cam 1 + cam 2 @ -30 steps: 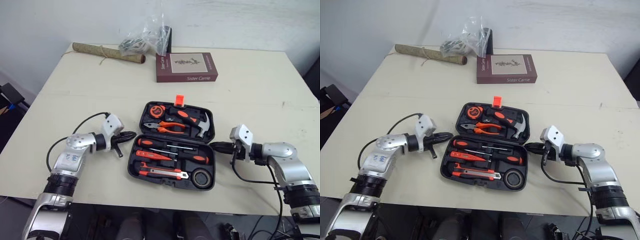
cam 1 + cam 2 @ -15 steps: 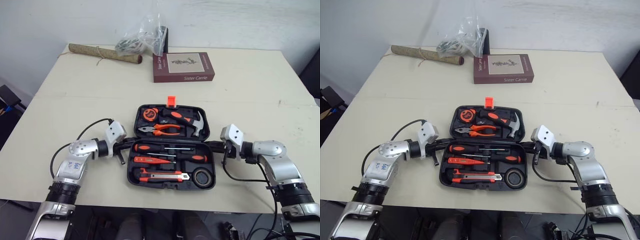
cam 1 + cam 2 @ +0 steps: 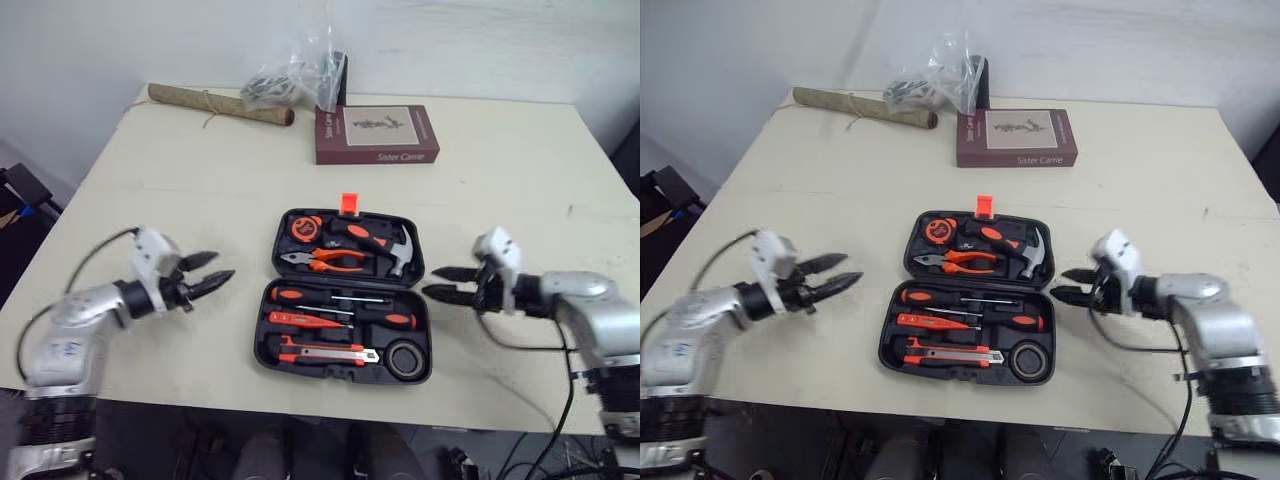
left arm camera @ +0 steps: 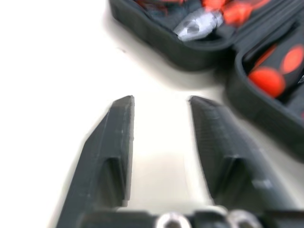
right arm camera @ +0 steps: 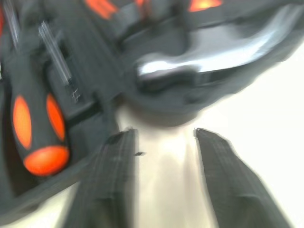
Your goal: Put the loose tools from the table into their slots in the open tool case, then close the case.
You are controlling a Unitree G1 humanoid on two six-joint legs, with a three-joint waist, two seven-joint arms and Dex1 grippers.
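Left eye view has the case (image 3: 262,335) lying open and flat in the middle of the worktop (image 3: 500,190), with both halves looking full. The far half holds the tape measure (image 3: 305,226), pliers (image 3: 325,259) and hammer (image 3: 400,250). The near half holds the screwdrivers (image 3: 330,297), a knife (image 3: 325,348) and a tape roll (image 3: 404,360). I see no loose tool on the worktop around it. The only other things there are a book (image 3: 377,134), a rolled mat (image 3: 215,104) and a plastic bag (image 3: 290,75), all well apart at the far edge, and none of them looks like it belongs to the set. So the stowing part seems done, as far as these pictures tell, though whether every tool sits fully down in its slot is too fine to judge.

Closing the case is what remains. The two halves are still spread and the orange tab (image 3: 349,203) on the far edge is clear of everything.

The left gripper (image 3: 222,266) hangs beside the case's left side, not touching it, with its jaws parted and empty. The right gripper (image 3: 431,281) is near the right side at the hinge line, and its jaws are likewise parted and hold nothing. Both wrist views show bare worktop between the fingers and the case wall just ahead.
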